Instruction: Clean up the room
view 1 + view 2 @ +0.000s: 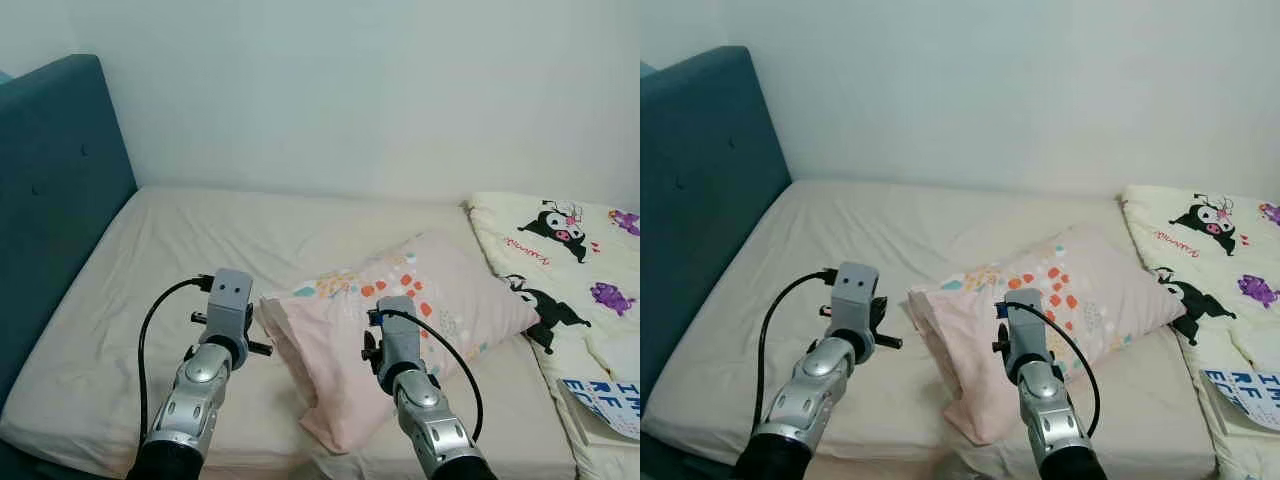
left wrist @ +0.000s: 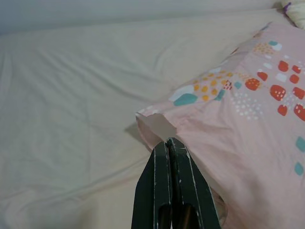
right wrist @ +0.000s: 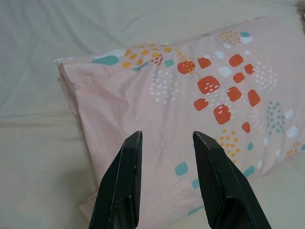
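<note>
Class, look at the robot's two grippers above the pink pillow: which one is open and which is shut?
The right gripper is open, its fingers spread over the pillow. The left gripper is shut, fingers pressed together at the pillow's corner.

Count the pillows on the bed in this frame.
1. A pink pillow with coloured spots lies mid-bed, between the teal headboard and the cartoon-print blanket. The left gripper is at its corner. More could be hidden under the blanket.

So the count: one pink pillow, one cartoon-print blanket, one bed with one teal headboard, and two tools, left tool, right tool.
</note>
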Robot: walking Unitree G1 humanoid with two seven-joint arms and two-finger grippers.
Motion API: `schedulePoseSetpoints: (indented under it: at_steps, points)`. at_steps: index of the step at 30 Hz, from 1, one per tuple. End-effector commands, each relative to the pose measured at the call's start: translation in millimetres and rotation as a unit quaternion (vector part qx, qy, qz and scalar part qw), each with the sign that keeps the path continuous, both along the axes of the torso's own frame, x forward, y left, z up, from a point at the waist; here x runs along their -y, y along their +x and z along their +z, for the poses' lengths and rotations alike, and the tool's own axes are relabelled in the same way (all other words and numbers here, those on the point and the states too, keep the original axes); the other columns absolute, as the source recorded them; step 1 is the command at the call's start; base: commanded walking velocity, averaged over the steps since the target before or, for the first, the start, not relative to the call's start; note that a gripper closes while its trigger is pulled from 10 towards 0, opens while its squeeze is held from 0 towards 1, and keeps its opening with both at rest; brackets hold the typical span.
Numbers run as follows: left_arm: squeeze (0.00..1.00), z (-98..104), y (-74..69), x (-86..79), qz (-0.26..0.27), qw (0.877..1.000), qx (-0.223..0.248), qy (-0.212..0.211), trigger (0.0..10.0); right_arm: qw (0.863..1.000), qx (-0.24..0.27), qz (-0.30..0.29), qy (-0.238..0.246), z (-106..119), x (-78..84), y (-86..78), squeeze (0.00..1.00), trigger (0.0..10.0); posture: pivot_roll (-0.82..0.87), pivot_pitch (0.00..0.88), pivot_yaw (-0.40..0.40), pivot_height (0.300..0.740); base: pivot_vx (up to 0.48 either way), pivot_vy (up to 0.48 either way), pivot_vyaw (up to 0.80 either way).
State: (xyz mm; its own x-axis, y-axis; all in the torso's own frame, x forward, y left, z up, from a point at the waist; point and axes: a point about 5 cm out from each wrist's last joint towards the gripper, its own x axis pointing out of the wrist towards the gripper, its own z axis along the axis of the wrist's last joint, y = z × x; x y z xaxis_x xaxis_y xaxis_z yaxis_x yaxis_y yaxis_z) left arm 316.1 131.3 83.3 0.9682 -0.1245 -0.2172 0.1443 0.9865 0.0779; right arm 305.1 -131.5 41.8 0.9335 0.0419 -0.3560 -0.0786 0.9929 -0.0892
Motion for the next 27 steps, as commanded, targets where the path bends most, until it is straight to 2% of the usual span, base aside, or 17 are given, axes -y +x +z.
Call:
schedulePoseSetpoints:
  at_steps: [1, 19, 25, 27]
  points:
    - [0.00, -2.6, -1.0, 0.1, -0.004, 1.000, -0.003, 0.004, 10.0, 1.000, -0.006, -0.004, -0.001, -2.4, 2.9, -0.8, 0.00, 10.0, 0.00, 0.000, -0.064, 0.740, 0.000, 0.000, 0.00]
    - [0.00, -4.3, 0.5, 6.7, -0.018, 1.000, -0.011, 0.006, 10.0, 0.999, 0.001, -0.035, 0.001, -2.3, 13.8, -5.2, 0.00, 10.0, -0.02, 0.000, -0.030, 0.740, 0.000, 0.000, 0.00]
    - [0.00, -3.9, 1.1, 6.4, -0.018, 1.000, -0.011, 0.007, 10.0, 0.999, -0.001, -0.042, 0.006, -2.6, 15.5, -5.3, 0.00, 10.0, -0.01, 0.000, -0.038, 0.740, 0.000, 0.000, 0.00]
    - [0.00, -4.4, 0.2, 4.3, -0.013, 1.000, -0.011, 0.007, 10.0, 0.999, -0.002, -0.040, 0.006, -2.1, 14.7, -4.5, 0.00, 10.0, -0.01, 0.000, -0.054, 0.725, 0.000, 0.000, 0.00]
